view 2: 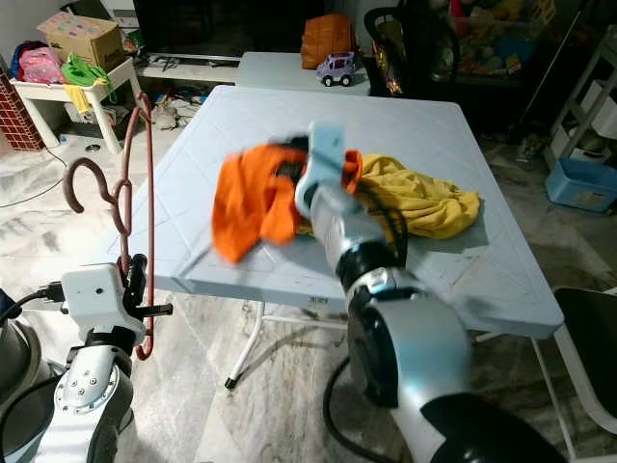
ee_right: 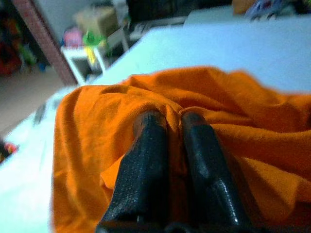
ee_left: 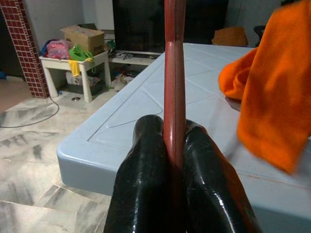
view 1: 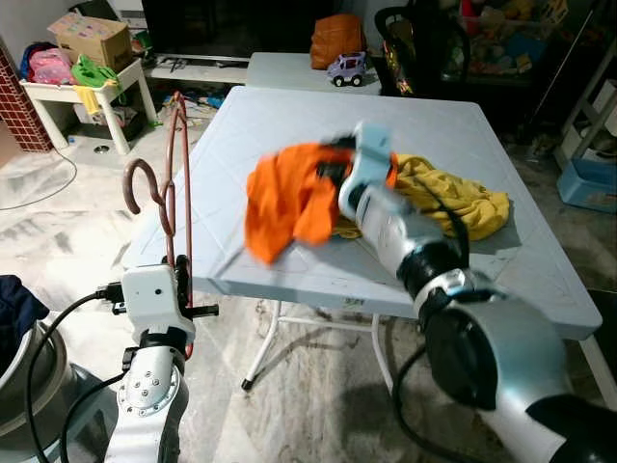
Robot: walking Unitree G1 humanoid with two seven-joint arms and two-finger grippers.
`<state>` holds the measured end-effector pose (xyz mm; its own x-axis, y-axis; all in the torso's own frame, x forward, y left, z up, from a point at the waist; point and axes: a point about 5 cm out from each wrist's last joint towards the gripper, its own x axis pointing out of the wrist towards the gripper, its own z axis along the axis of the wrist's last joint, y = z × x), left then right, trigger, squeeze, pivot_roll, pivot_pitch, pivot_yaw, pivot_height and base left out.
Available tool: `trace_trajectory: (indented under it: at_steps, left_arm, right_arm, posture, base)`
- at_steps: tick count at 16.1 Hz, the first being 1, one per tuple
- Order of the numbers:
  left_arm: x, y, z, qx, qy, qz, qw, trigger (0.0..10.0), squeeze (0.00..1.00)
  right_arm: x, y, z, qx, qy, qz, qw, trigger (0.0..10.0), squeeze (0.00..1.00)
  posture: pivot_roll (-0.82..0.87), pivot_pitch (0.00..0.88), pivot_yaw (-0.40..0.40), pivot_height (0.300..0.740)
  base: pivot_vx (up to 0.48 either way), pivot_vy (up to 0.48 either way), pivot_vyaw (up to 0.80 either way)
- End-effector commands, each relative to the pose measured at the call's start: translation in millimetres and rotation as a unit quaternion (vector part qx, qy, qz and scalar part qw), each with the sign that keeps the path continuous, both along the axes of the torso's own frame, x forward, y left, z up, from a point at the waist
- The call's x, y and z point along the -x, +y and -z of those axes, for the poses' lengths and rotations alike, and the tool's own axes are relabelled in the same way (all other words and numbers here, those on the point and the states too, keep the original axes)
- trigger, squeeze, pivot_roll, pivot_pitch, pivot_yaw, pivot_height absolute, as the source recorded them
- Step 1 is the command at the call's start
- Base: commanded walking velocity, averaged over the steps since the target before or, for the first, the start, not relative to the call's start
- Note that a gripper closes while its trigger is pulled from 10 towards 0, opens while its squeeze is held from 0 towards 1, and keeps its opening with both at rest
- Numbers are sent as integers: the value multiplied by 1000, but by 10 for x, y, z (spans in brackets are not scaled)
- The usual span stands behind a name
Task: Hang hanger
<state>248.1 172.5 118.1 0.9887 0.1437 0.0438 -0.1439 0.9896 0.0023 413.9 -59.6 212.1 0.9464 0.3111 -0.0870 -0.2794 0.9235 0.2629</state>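
A red-brown hanger (view 1: pixel 176 183) stands upright just off the left edge of the light blue table (view 1: pixel 318 116), hook (view 1: pixel 145 188) pointing left. My left gripper (ee_left: pixel 174 131) is shut on its lower bar, low and left of the table. An orange garment (view 1: pixel 284 198) hangs lifted above the table's front half, blurred. My right gripper (ee_right: pixel 167 119) is shut on a fold of it, and its wrist (view 1: pixel 371 188) reaches in from the right. A yellow garment (view 1: pixel 463 203) lies crumpled on the table just beyond the arm.
A second table at the back carries a toy car (view 1: pixel 347 69) and an orange bag (view 1: pixel 337 39). A white side table with a cardboard box (view 1: pixel 92 43) stands far left. A blue bin (view 1: pixel 588 183) is at the right. The floor is marble.
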Motion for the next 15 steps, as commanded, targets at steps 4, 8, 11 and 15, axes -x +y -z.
trace_trajectory:
  at_steps: [4, 8, 11, 15]
  left_arm:
    - [-7, 6, -65, -5, -15, -10, 1000, 10000, 0]
    - [-21, -7, -69, -4, -17, -9, 1000, 10000, 0]
    - [-32, -12, -66, -3, -17, -8, 1000, 10000, 0]
    - [-35, -12, -62, -3, -16, -6, 1000, 10000, 0]
  right_arm:
    - [-111, -258, -1005, -100, -168, 81, 977, 0, 0]
    - [-117, -392, -1109, -73, -193, 122, 971, 0, 0]
    - [-97, -173, -537, 162, -152, 53, 974, 10000, 765]
    - [-43, -238, -107, 285, -126, -14, 950, 10000, 1000]
  posture:
    - [173, 0, -61, 740]
    - [165, 0, -60, 740]
    - [168, 0, -59, 740]
    - [162, 0, -52, 740]
  base:
    - [0, 0, 0]
    - [0, 0, 0]
    - [0, 0, 0]
    - [0, 0, 0]
